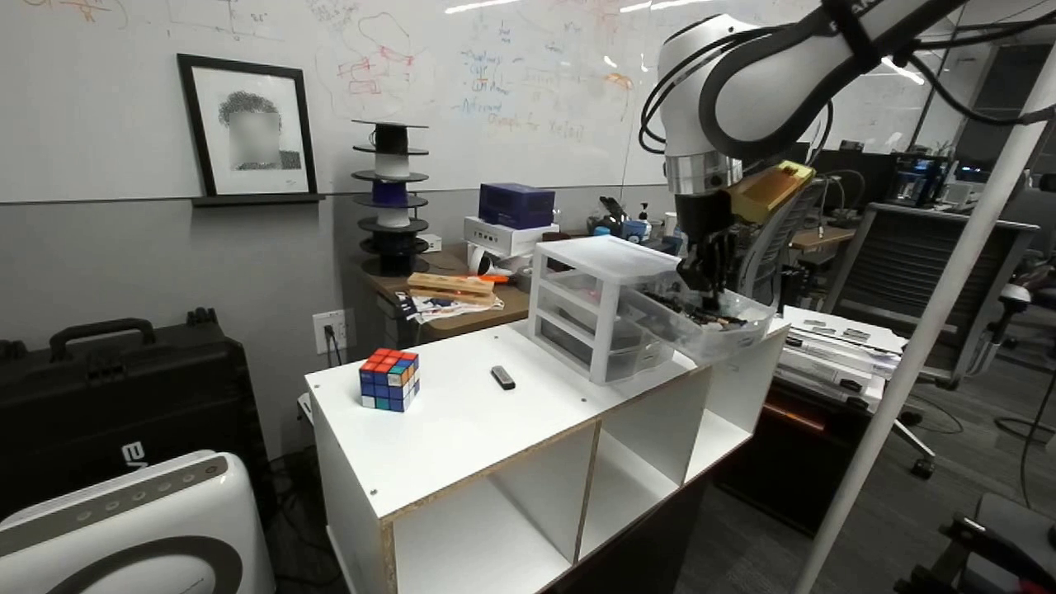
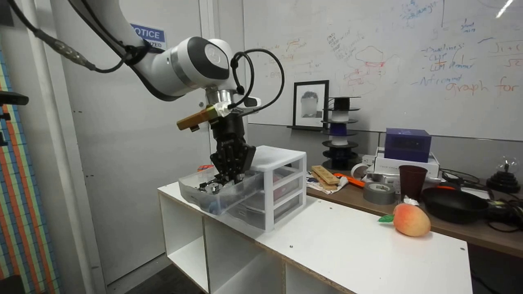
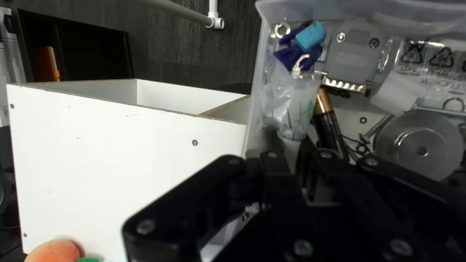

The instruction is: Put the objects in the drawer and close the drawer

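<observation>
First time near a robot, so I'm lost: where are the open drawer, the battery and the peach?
Open drawer (image 2: 242, 193), in an exterior view: on its side wall.
Battery (image 3: 327, 123), in the wrist view: on its dark body.
Peach (image 2: 412, 220), in an exterior view: on its rounded side.

1. We judge this a robotics lab with office features; a robot arm (image 2: 161, 75) reaches into both exterior views.
2. We see a whiteboard (image 2: 408, 110) bearing marker handwriting (image 2: 482, 86) and sketched diagrams (image 2: 372, 64).
3. We note a stack of spools (image 2: 339, 130), apparently 3D-printer filament, and a roll of duct tape (image 2: 378, 197) on a desk (image 2: 350, 200).
4. In the wrist view we find a D-sub connector (image 3: 347, 58), a battery (image 3: 330, 127) and a screw (image 3: 378, 127) inside a clear drawer (image 3: 284, 12).
5. We also pick out a mesh-backed office chair (image 1: 895, 268) and a sign (image 2: 152, 34) whose visible letters include "OTICE".
</observation>
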You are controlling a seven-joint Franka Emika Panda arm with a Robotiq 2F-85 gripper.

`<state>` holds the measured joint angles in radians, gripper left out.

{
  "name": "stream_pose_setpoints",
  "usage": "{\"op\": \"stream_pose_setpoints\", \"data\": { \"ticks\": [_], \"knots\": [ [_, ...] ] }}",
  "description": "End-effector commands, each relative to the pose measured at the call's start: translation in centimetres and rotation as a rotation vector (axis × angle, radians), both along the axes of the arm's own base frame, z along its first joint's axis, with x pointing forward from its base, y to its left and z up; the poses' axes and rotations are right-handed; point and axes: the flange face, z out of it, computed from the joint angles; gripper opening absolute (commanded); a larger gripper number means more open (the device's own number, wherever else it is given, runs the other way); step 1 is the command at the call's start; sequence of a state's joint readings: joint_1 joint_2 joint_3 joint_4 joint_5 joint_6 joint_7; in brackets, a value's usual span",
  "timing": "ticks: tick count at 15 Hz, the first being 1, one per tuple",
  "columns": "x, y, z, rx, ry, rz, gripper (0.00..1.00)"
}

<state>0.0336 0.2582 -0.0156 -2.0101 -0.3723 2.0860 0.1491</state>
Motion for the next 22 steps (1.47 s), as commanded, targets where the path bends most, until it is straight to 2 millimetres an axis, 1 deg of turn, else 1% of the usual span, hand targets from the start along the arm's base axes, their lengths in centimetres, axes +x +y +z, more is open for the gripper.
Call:
{"op": "stream_pose_setpoints", "data": {
  "ticks": [1,2,3,4,5,6,7,9,10,12,13,14,16,18,21,22],
  "knots": [
    [2.4,0.9,-1.7,0.019,0.011,0.031,0.03],
    [2.6,1.6,-1.4,0.024,0.014,0.052,0.03],
    [2.7,2.4,-0.7,0.024,0.012,0.078,0.38],
    [2.7,3.0,-0.2,0.027,0.005,0.096,0.39],
    [2.5,3.7,0.4,0.029,0.0,0.125,0.44],
    [2.2,4.4,1.2,0.03,-0.003,0.149,0.53],
    [1.7,5.1,2.0,0.032,-0.002,0.169,0.6],
    [0.9,6.1,3.8,0.02,-0.017,0.181,0.75],
    [0.5,6.6,4.8,0.013,-0.024,0.184,0.84],
    [-0.6,6.9,6.6,-0.015,-0.033,0.177,0.98],
    [-1.1,7.0,7.6,-0.029,-0.037,0.178,1.0],
    [-1.4,7.2,8.5,-0.026,-0.035,0.187,1.0],
    [-1.1,7.7,9.5,-0.025,-0.027,0.193,1.0],
    [-0.7,9.2,9.1,-0.033,0.023,0.212,1.0],
    [-0.4,13.9,6.7,-0.056,0.107,0.292,1.0],
    [-0.3,16.3,5.8,-0.06,0.128,0.334,1.0]
  ]
}}
